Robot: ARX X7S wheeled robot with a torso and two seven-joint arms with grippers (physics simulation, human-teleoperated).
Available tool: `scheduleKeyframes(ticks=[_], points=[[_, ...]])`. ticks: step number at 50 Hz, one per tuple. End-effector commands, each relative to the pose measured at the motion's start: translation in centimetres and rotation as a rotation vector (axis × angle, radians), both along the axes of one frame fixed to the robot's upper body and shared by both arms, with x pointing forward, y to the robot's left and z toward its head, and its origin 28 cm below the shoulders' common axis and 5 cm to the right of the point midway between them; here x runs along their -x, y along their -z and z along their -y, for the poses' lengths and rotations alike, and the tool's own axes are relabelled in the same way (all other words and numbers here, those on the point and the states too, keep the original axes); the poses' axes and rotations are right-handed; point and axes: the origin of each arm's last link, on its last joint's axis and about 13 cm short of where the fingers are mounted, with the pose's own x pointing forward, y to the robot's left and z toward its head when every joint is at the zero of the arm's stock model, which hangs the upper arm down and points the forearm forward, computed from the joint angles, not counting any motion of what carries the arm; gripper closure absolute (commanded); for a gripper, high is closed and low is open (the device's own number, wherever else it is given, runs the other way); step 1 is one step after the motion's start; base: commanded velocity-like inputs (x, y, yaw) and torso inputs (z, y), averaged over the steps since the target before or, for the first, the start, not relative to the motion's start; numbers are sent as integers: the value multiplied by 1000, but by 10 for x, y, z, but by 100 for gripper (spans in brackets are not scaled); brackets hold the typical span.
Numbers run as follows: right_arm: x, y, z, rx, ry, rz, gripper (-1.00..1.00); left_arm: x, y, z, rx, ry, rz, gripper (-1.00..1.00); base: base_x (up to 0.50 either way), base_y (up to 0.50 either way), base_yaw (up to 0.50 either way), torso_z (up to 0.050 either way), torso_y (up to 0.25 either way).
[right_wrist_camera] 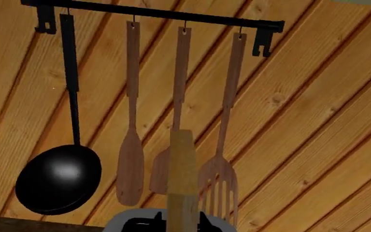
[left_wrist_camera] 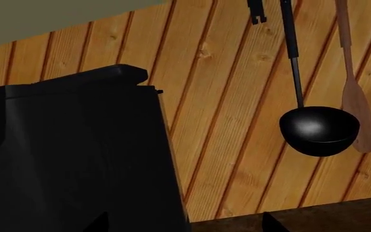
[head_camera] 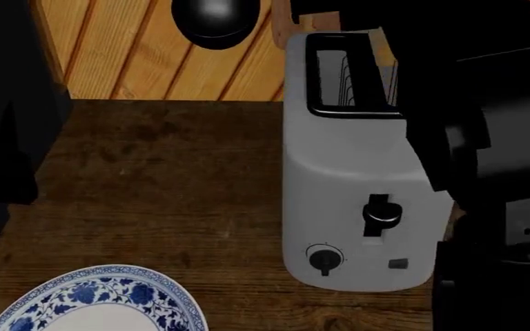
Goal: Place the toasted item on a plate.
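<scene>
The toasted item (right_wrist_camera: 182,183) is a tan slice seen edge-on in the right wrist view, standing upright above the grey toaster (right_wrist_camera: 118,223). My right gripper (right_wrist_camera: 171,224) is shut on its lower part, one dark fingertip on each face. In the head view the slice is partly hidden behind my black right arm (head_camera: 472,117), which reaches over the toaster (head_camera: 357,193). The plate (head_camera: 159,293), white with a blue floral rim, lies at the table's front left. My left gripper (left_wrist_camera: 185,225) is open and empty, its tips wide apart, facing the wooden wall.
A black appliance (left_wrist_camera: 76,159) stands close beside my left gripper and shows at the left of the head view (head_camera: 7,124). A black ladle (right_wrist_camera: 58,180) and wooden utensils (right_wrist_camera: 131,169) hang from a rail (right_wrist_camera: 153,14) on the wall behind the toaster.
</scene>
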Motion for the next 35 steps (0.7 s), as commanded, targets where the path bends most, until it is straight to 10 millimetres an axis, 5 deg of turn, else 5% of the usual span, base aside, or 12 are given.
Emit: scheduleKeyframes(ticks=[1, 16, 27, 35], points=[[28, -7, -13, 30, -89, 52, 100, 0, -1, 0, -5, -6, 2, -100, 0, 0, 0, 0, 0], [74, 3, -41, 23, -332, 78, 100, 8, -8, -7, -18, -30, 8, -100, 0, 0, 0, 0, 0], [92, 38, -58, -81, -460, 33, 100, 24, -5, -16, -29, -72, -1, -100, 0, 0, 1, 0, 0], [108, 45, -69, -167, -559, -18, 100, 32, -6, -21, -33, -101, -4, -100, 0, 0, 1, 0, 0]])
